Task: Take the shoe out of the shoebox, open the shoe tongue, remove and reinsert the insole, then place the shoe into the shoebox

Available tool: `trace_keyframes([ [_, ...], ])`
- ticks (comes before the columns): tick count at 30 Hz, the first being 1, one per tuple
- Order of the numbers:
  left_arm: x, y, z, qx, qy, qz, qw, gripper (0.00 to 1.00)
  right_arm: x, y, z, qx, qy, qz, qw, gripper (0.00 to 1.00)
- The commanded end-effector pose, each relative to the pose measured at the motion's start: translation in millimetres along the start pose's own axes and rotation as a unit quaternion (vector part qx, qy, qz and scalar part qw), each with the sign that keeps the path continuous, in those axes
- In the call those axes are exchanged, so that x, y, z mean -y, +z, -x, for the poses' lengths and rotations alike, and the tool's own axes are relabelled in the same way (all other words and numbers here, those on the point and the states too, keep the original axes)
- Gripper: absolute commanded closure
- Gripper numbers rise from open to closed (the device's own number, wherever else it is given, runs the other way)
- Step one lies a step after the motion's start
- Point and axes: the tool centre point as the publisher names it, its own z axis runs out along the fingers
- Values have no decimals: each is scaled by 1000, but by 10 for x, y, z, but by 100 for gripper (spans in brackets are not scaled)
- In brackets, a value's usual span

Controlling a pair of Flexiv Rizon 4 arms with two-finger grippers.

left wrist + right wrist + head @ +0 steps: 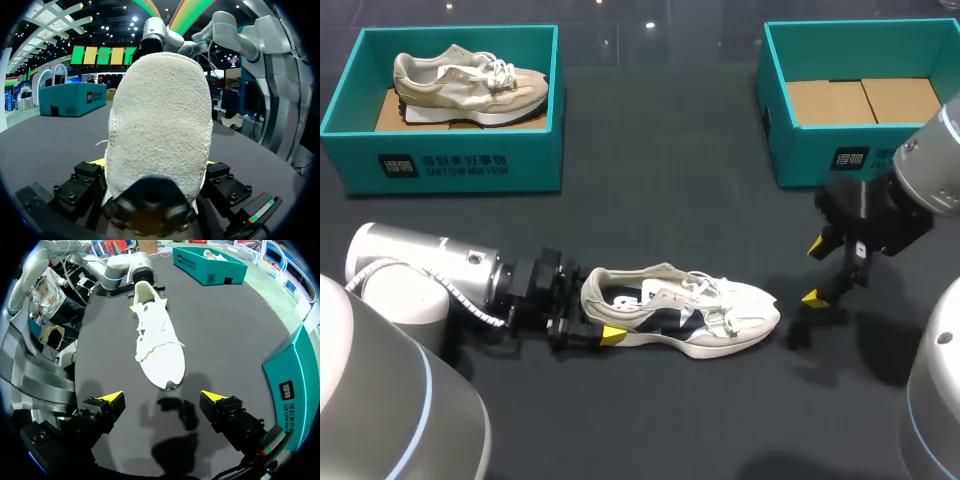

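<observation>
A white and beige sneaker sits upright on the dark table, toe pointing right. My left gripper is at its heel, one finger on each side, shut on the heel. In the left wrist view the fuzzy heel fills the gap of the left gripper. My right gripper hangs open just right of the toe, touching nothing. In the right wrist view the sneaker lies ahead of the open right gripper, with the left gripper on the sneaker's far end.
A teal shoebox at the back left holds a second beige shoe. Another teal shoebox at the back right shows only its cardboard floor. It stands just behind my right gripper.
</observation>
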Motion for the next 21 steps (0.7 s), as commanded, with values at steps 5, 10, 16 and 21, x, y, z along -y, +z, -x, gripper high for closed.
trace_keyframes([
  [5, -10, -2, 3, 2, 0, 1, 1000, 100, -468, 79, -341, 89, 121, -33, 988, 0],
  [10, -10, -2, 3, 2, 0, 1, 1000, 100, -468, 79, -341, 89, 121, -33, 988, 0],
  [16, -10, -2, 3, 2, 0, 1, 1000, 100, -602, 167, -430, 120, 153, -12, 981, 0],
  [21, -10, -2, 3, 2, 0, 1, 1000, 100, -941, 334, -541, 147, 263, -64, 951, 0],
])
